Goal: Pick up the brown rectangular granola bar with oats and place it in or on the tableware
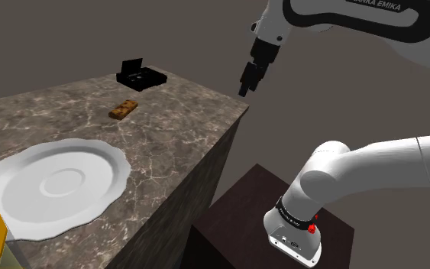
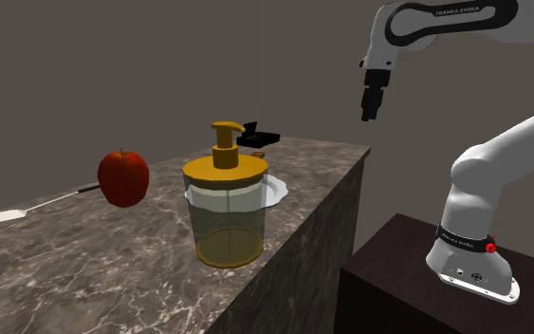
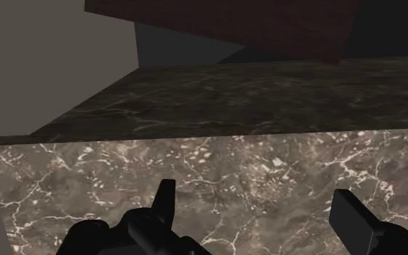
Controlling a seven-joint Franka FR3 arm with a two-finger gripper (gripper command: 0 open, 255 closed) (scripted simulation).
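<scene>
The brown granola bar (image 1: 123, 108) lies flat on the marble counter (image 1: 182, 130), toward its far end. A white scalloped plate (image 1: 60, 183) rests nearer the camera, well apart from the bar; in the second exterior view the plate (image 2: 274, 189) peeks out behind a jar. My gripper (image 1: 247, 82) hangs high in the air off the counter's far corner, to the shoulder view's right of the bar, also seen up in the second exterior view (image 2: 370, 106). In the wrist view the gripper (image 3: 260, 214) is open, its fingers (image 3: 166, 204) apart over bare marble with nothing between them.
A black open case (image 1: 140, 76) sits just beyond the bar. A clear jar with a yellow pump lid (image 2: 225, 204), a red apple (image 2: 123, 176) and a long black-handled utensil (image 2: 13, 214) occupy the counter's near end. The dark stand (image 1: 282, 214) is beside the counter.
</scene>
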